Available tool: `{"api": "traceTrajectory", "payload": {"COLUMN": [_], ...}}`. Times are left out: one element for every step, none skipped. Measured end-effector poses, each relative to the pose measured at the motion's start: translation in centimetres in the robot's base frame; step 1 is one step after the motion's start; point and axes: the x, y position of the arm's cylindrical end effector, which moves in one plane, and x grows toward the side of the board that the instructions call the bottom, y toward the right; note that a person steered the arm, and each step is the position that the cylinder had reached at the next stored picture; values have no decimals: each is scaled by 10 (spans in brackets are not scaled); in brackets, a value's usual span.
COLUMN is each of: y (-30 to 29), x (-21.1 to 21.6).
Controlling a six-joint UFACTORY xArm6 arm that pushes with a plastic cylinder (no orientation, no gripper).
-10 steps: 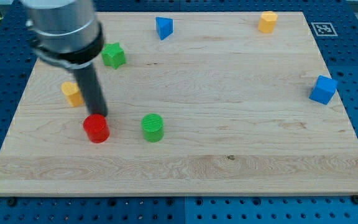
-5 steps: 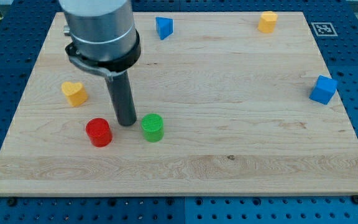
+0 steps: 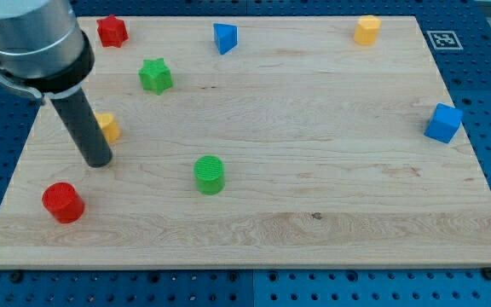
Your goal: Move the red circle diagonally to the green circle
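my tip [image 3: 99, 161] on board [image 3: 331, 213] near view's left edge. red circle [image 3: 63, 202] below-left of tip, apart from it. yellow block [image 3: 107, 126] just right of rod, partly hidden. green circle [image 3: 210, 174] well right of red circle, slightly higher. green star [image 3: 155, 75] above.

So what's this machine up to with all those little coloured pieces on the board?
The arm slides blocks around a wooden board with the end of a dark rod. It is meant to bring the red circle to the green circle. Right now the two sit well apart: red near the view's bottom left, green nearer the middle. My tip rests just above and right of the red circle, not touching it, beside a yellow block.
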Motion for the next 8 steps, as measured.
{"api": "traceTrajectory", "payload": {"y": [-15,-28,-31,-27,-6,28,27,2], "x": [-15,-34,-36,2,15,15,-1,-28]}}
